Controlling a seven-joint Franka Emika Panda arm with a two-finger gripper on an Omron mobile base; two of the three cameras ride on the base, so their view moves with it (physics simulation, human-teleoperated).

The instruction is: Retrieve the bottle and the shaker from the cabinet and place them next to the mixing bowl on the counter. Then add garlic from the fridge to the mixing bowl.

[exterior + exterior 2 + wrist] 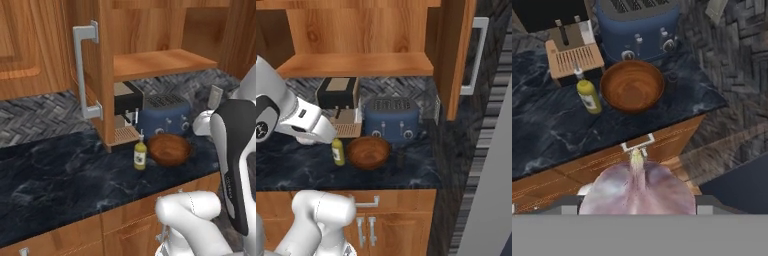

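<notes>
A pale purple garlic bulb (637, 185) sits large at the bottom of the hand view, with my gripper (637, 206) shut on it; its fingers show on either side of the bulb. It hangs in front of the counter edge, above the drawer fronts. The brown wooden mixing bowl (169, 149) (368, 151) (632, 86) stands on the dark counter ahead. The yellow bottle (140, 154) (338, 151) (588, 95) stands upright just left of the bowl. A small dark thing, apparently the shaker (400, 159) (671, 77), stands at the bowl's right.
A blue toaster (162, 112) (392, 119) stands behind the bowl, and a coffee machine (125, 107) (338, 100) is to its left. Above them the wall cabinet's door (90, 70) stands open over a bare shelf (160, 62). The dark marble counter (60, 175) stretches left.
</notes>
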